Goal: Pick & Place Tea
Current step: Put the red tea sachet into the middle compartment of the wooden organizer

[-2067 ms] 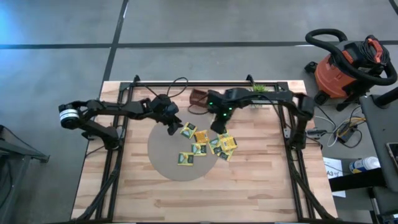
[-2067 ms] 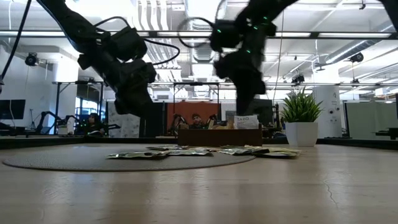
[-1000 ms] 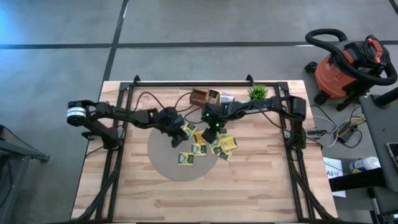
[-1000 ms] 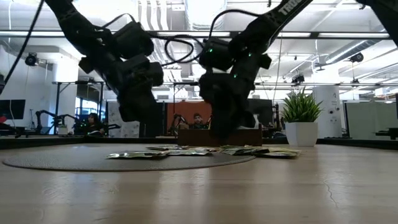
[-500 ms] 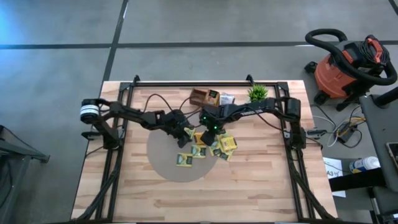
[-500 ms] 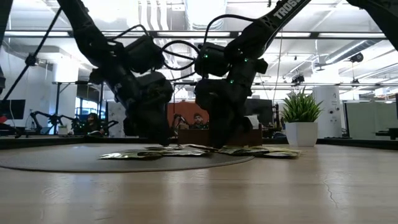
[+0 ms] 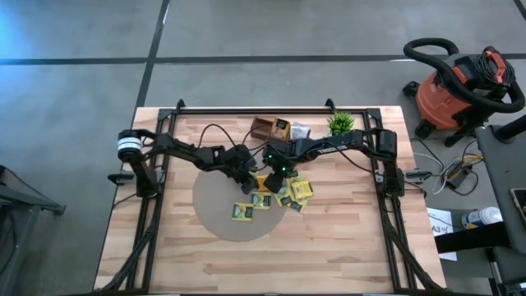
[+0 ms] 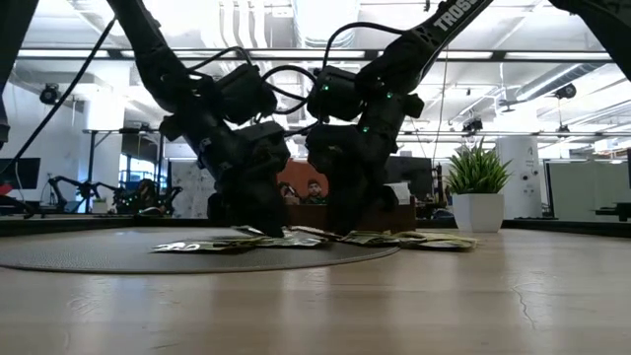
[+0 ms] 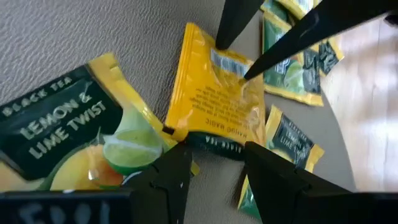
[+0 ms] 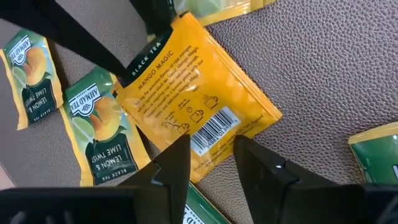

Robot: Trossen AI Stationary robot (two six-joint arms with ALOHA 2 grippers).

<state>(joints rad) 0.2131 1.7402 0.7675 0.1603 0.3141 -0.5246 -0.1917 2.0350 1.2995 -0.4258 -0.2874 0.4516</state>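
- Take the round grey mat [image 7: 215, 215] as your landmark: the left arm reaches in from beyond the mat's left edge, and the left gripper [image 7: 244, 175] is low over the mat's upper right part.
- Its jaws are spread with nothing between them. In the left wrist view the fingers [image 9: 175, 176] straddle the near edge of a face-down yellow sachet [image 9: 216, 102] — the one printed "Mango Magic" in the right wrist view [image 10: 194, 99].
- Just beside it on the mat lies a "Lemon & Lime Twist" sachet [image 9: 70, 140]; I judge you should keep the left fingers clear of it as you close.
- The right gripper [image 7: 272, 175] sits at the mat's right edge, over the same yellow sachet from the opposite side, jaws partly open and empty.
- 2 grippers on 1 packet is the risk, so I'd let only 1 arm pinch it. Come down flat to the mat, close on the sachet's edge, then lift straight.
- The rest of the tea [image 7: 289, 193] is scattered from the mat's middle across its right edge and onto the wood just beyond it.
- The wooden tray [image 7: 274, 128] stands behind the mat — likely the drop-off — with the potted plant [image 7: 340, 123] to its right.
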